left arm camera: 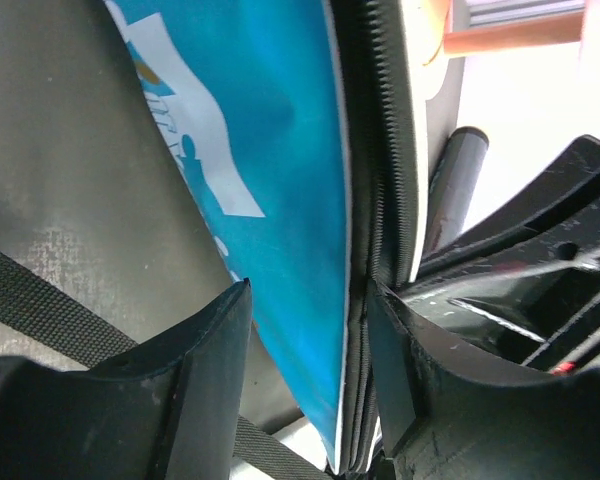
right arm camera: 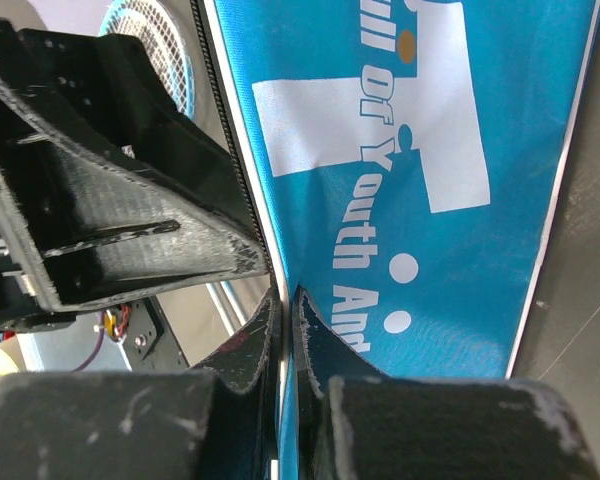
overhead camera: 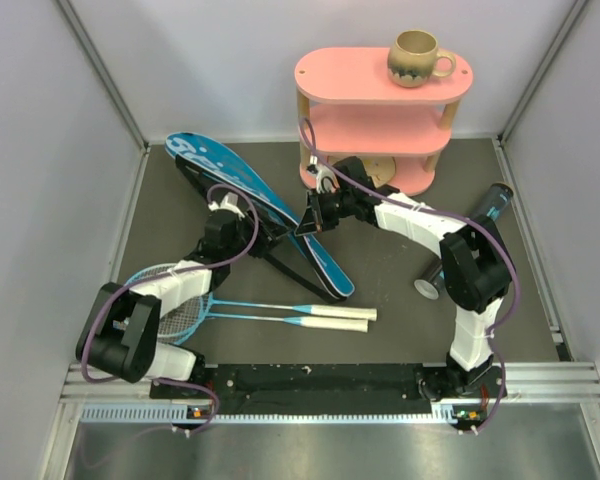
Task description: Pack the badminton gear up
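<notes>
The blue racket cover (overhead camera: pixel 205 160) lies diagonally at the table's middle, with its black strap trailing beside it. My right gripper (overhead camera: pixel 308 222) is shut on the cover's edge, and its fingertips pinch the blue fabric (right arm camera: pixel 430 120) in the right wrist view, where the gripper (right arm camera: pixel 285 295) is seen close up. My left gripper (overhead camera: pixel 248 228) stands open astride the opposite zipper edge. The left wrist view shows the blue panel (left arm camera: pixel 270 150) and black zipper between that gripper's (left arm camera: pixel 308 290) spread fingers. Two light-blue rackets (overhead camera: pixel 260 310) lie near the front left. A black tube (overhead camera: pixel 497 200) lies right, partly behind my right arm.
A pink three-tier shelf (overhead camera: pixel 380 140) stands at the back, with a beige mug (overhead camera: pixel 417 57) on its top tier. Grey walls close in the left, right and back. The rail with the arm bases runs along the near edge.
</notes>
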Robot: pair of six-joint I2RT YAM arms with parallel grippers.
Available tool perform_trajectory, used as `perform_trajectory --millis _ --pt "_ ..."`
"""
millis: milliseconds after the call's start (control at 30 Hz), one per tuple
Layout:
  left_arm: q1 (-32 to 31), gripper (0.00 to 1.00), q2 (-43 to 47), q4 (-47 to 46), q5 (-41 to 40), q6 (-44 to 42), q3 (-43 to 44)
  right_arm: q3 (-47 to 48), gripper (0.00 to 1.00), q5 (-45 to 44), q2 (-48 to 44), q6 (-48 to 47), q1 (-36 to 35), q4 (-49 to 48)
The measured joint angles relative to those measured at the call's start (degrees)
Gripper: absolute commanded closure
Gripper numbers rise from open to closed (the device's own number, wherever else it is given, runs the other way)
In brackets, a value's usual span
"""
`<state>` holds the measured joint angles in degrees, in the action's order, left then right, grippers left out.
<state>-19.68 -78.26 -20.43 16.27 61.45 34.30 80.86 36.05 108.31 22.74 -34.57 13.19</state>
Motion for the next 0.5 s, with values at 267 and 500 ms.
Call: perform_trajectory --millis 267,500 --pt "-0.33 0.34 -3.30 -0.59 1.03 0.85 0.83 -1.05 1.00 0.04 -0.15 0.04 -0.02 -0.72" --pt "-1.03 0.48 -6.10 -0.35 0.55 0.63 3.61 -1.07 1.00 -0.52 -0.26 0.00 -0.07 -1.18"
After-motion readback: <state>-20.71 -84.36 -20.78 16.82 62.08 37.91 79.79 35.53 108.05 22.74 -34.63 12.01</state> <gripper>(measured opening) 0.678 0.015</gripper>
